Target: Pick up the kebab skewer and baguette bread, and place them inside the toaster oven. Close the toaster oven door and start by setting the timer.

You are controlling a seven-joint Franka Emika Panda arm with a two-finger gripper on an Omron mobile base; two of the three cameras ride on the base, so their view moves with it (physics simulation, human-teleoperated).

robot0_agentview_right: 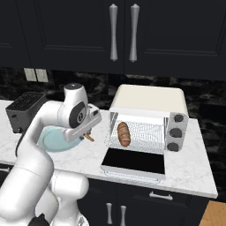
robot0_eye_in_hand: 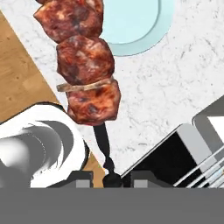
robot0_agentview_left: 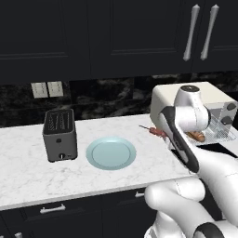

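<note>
The kebab skewer (robot0_eye_in_hand: 84, 65) is looming right in front of the jaws in the hand view, its dark stick pinched between the nearly closed gripper (robot0_eye_in_hand: 108, 177), lifted off the counter (robot0_eye_in_hand: 175, 87). From the left, it is poking out beyond the arm (robot0_agentview_left: 155, 131). From the right, the toaster oven (robot0_agentview_right: 148, 117) is gaping beside the jaws, the baguette bread (robot0_agentview_right: 124, 133) already lying on its rack, leaving room alongside.
</note>
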